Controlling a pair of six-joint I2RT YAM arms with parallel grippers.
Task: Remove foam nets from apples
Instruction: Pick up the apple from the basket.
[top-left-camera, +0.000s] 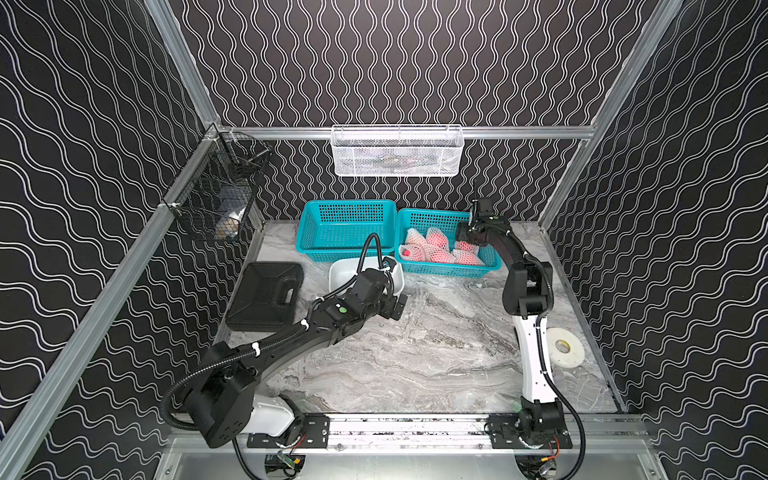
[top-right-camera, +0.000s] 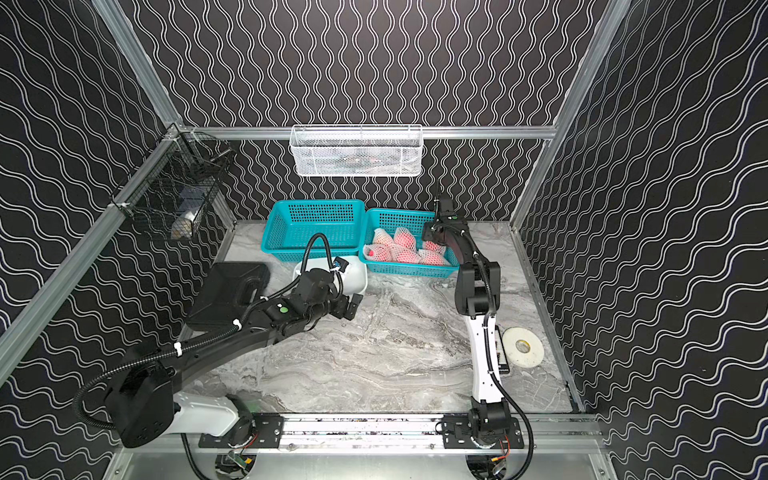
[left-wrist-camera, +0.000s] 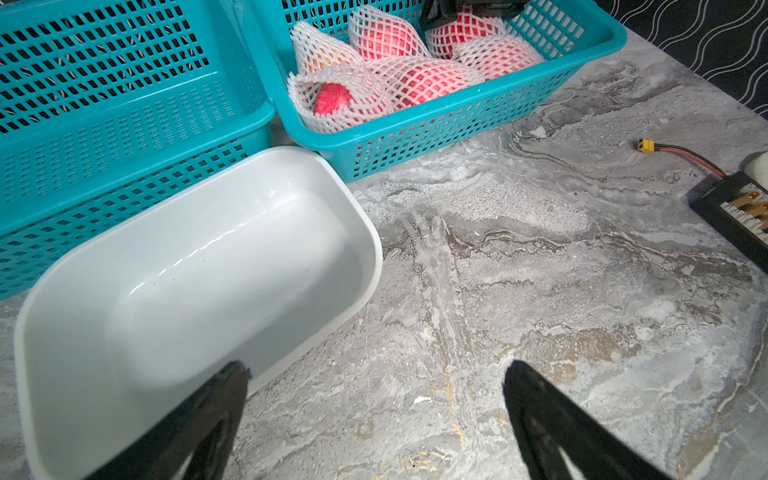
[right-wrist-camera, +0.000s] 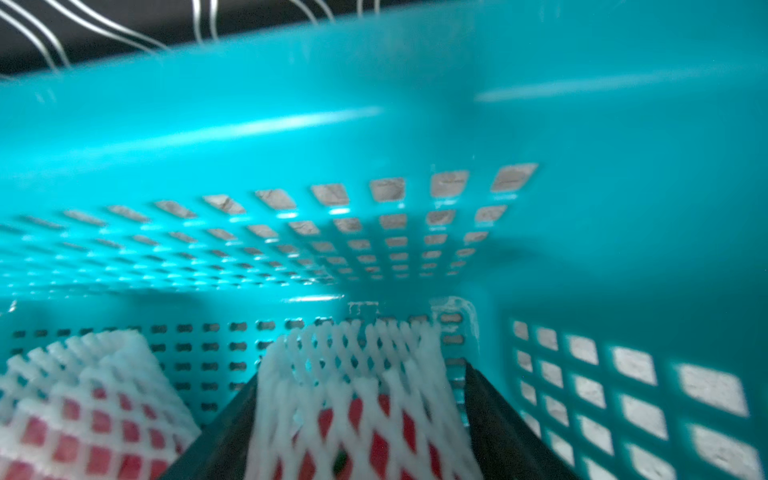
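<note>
Several apples in white foam nets (top-left-camera: 436, 249) (left-wrist-camera: 415, 75) lie in the right teal basket (top-left-camera: 449, 270). One apple's red skin (left-wrist-camera: 332, 97) shows through the open end of its net. My right gripper (top-left-camera: 461, 239) (right-wrist-camera: 361, 372) reaches into the basket's right end. Its two black fingers press against either side of a netted apple (right-wrist-camera: 353, 419), and the foam fills the gap between them. My left gripper (top-left-camera: 399, 305) (left-wrist-camera: 376, 368) hangs open over the marble table by the white tub (left-wrist-camera: 187, 270), with nothing between its fingers.
An empty teal basket (top-left-camera: 345, 226) stands left of the full one, with the white tub (top-left-camera: 345, 270) in front. A black case (top-left-camera: 266, 295) lies at the left and a tape roll (top-left-camera: 565, 347) at the right. Wire baskets (top-left-camera: 397, 151) (top-left-camera: 216, 195) hang on the walls.
</note>
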